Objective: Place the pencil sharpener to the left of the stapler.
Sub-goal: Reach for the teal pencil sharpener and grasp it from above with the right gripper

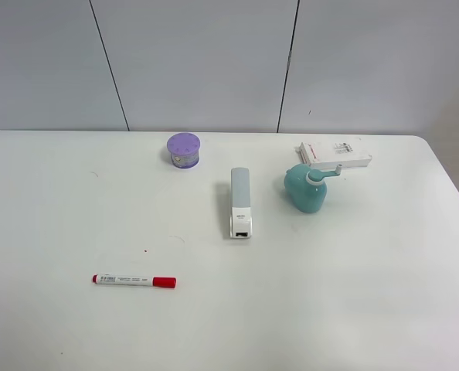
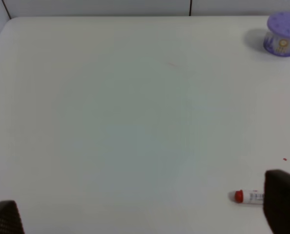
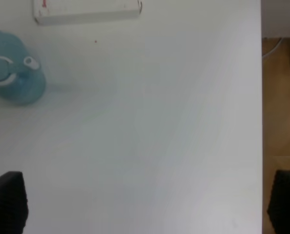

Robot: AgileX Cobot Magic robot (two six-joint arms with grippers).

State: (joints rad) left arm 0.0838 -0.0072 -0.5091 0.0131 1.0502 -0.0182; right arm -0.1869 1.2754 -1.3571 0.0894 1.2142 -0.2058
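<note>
The teal pencil sharpener (image 1: pixel 307 188) stands right of centre on the white table, its white collar and crank handle pointing to the back right. The white stapler (image 1: pixel 240 202) with its grey top arm lies just to the sharpener's left, lengthwise front to back. The right wrist view shows the sharpener (image 3: pixel 13 68) well ahead of my right gripper (image 3: pixel 146 202), whose fingers (image 3: pixel 7 202) stand wide apart with nothing between them. My left gripper (image 2: pixel 145 212) is open too, over bare table; sharpener and stapler are outside its view. Neither gripper shows in the exterior view.
A flat white box (image 1: pixel 334 154) lies right behind the sharpener. A purple round container (image 1: pixel 183 150) stands at the back, left of the stapler. A red-capped marker (image 1: pixel 134 280) lies front left. The table's right edge (image 3: pixel 260 117) borders wooden floor.
</note>
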